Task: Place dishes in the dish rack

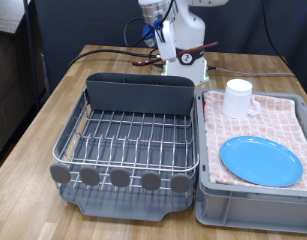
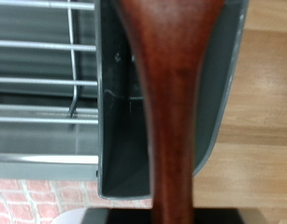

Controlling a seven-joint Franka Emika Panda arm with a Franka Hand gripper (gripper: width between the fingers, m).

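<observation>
**Dishes check: wooden spoon (image 2: 171, 112) over the caddy (image 2: 120, 121), mug (image 1: 238, 97) and plate (image 1: 260, 160) in the bin (image 1: 248, 205)**

Up close in the wrist view: brown, smooth, running the whole length of the picture and widening at one end. Hangs right across the open mouth of the dark grey caddy, with the silver wires of the dish rack (image 2: 40, 84) beside it and bare wooden table (image 2: 260, 112) on the other side. Cannot tell whether touching the caddy or clear of it. A corner of pink checkered cloth (image 2: 31, 201) peeking in at the edge too.

Over to the exterior view. Up at the top, the gripper (image 1: 164, 58), white, poised above the back of the rack, just behind the caddy. Fingers small and blurred here, but clenched on the spoon. Clear sighting of the spoon from this side too.

Down the middle: wire grid, grey plastic tray (image 1: 123, 195) underneath, caddy standing along the far edge. Nothing visible on the wires.

Off to the exterior view's right, touching the rack's side: the grey bin, lined with the checkered cloth. On it, upside down near the top end, the white mug. Towards the bottom end, lying flat, the round light-blue plate. Well apart from each other, and both outside the rack.
</observation>
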